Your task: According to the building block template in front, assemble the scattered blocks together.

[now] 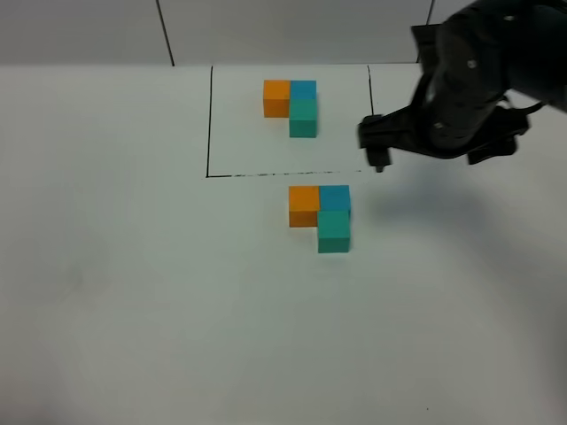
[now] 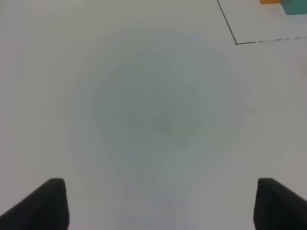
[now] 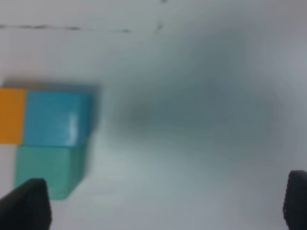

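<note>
Two end effectors, right [image 3: 163,203] spread wide and left [image 2: 160,203] parted, both empty, off the scattered blocks [image 1: 321,215].

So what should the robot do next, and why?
Probably pull the right gripper back: its jaws are open and empty, and the scattered blocks already sit together in an L like the building block template.

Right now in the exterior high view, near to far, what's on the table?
Unframed L of orange, blue and teal-green cubes → dashed black front line of the drawn rectangle → framed L-shaped template of orange, blue and teal-green cubes. The right arm's black end effector hangs off to the right.
</note>
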`<state>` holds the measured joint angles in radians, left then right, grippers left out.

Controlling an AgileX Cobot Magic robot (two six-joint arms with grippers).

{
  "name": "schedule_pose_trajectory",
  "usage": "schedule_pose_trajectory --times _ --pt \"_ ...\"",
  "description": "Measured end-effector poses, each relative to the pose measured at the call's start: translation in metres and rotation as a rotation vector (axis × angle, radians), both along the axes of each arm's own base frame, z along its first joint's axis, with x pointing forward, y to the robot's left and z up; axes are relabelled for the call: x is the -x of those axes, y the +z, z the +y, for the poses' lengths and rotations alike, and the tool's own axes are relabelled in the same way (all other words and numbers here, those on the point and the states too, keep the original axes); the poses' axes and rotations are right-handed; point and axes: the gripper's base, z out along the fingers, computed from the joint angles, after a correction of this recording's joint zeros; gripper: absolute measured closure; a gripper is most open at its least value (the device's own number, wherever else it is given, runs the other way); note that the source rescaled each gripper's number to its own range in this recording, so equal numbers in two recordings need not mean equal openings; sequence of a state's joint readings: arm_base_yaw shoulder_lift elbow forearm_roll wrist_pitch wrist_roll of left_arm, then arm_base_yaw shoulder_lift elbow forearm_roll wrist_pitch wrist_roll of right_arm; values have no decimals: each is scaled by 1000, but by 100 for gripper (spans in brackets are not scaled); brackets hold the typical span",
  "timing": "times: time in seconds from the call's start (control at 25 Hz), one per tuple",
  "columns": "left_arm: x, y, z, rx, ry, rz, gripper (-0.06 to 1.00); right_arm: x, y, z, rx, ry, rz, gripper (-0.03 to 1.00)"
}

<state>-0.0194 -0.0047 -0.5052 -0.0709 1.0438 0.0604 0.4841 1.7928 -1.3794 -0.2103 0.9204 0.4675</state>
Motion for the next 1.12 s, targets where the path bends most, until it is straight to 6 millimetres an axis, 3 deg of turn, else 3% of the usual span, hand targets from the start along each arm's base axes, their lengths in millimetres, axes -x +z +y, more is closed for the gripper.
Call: schedule_pose_trajectory --times 0.36,0.48,0.72,1.12 --pt "0 0 0 0 0 0 26 -6 19 -157 90 -158 -13 3" --pt "0 0 0 0 0 0 26 5 23 -184 42 -196 -19 3" --pt "0 0 0 0 0 0 26 42 46 -184 -7 -169 -110 3" --pt "0 0 0 0 0 0 26 143 67 -176 -32 -179 -234 3"
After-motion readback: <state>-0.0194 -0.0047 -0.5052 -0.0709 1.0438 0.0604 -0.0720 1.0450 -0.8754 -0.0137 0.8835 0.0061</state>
